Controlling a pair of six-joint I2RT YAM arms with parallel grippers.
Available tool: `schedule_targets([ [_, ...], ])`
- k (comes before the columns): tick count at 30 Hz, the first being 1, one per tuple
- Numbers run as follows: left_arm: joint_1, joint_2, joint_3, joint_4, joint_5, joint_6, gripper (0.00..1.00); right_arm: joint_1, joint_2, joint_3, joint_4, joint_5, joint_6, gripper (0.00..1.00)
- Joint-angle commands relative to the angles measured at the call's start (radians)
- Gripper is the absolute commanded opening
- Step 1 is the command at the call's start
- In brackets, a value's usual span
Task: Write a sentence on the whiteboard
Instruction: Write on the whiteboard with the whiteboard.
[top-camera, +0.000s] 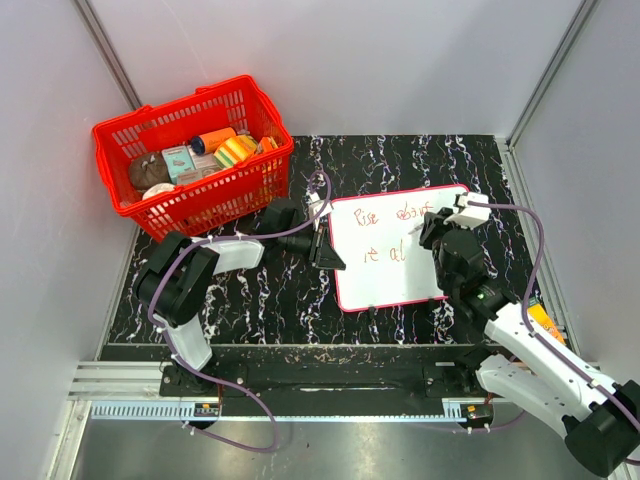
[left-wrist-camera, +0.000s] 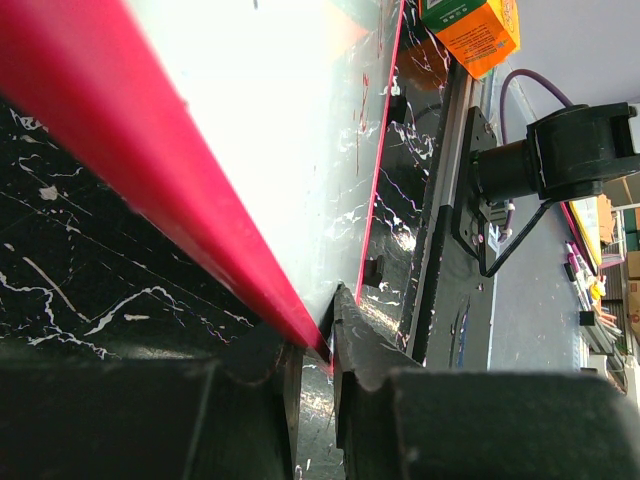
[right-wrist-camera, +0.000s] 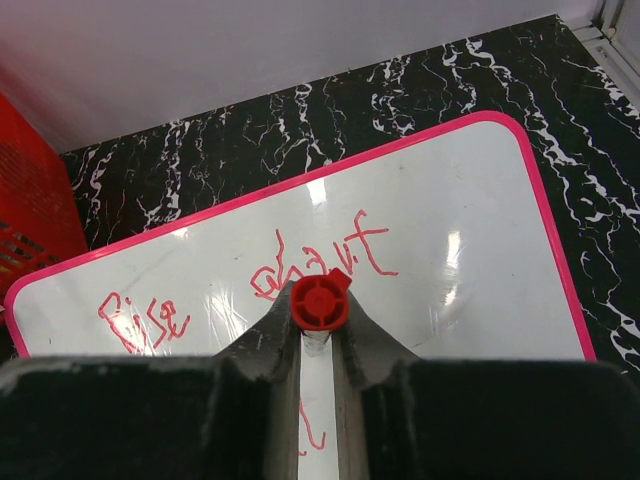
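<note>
Lying on the dark desk (top-camera: 260, 300) between both arms, the whiteboard (top-camera: 400, 285) seems to have its long axis running left to right. The left end effector (left-wrist-camera: 318, 350) pinches the board's left edge. The right end effector (right-wrist-camera: 318, 335) is pressed together on a red marker (right-wrist-camera: 320, 303), which hangs directly over the board's right half, just beside the sentence (right-wrist-camera: 350, 250). I judge that the right arm must carry the tip rightwards along the short second line, where white space remains.
</note>
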Motion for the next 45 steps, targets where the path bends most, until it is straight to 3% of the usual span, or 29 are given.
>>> schedule_targets([
  [1,-0.037,0.008,0.003,-0.056,-0.065,0.095,0.00,-0.017,0.001,0.030,0.051,0.018,-0.017,0.00],
  [45,-0.040,0.010,0.003,-0.055,-0.065,0.095,0.00,-0.033,-0.128,-0.135,-0.173,-0.076,0.121,0.00],
])
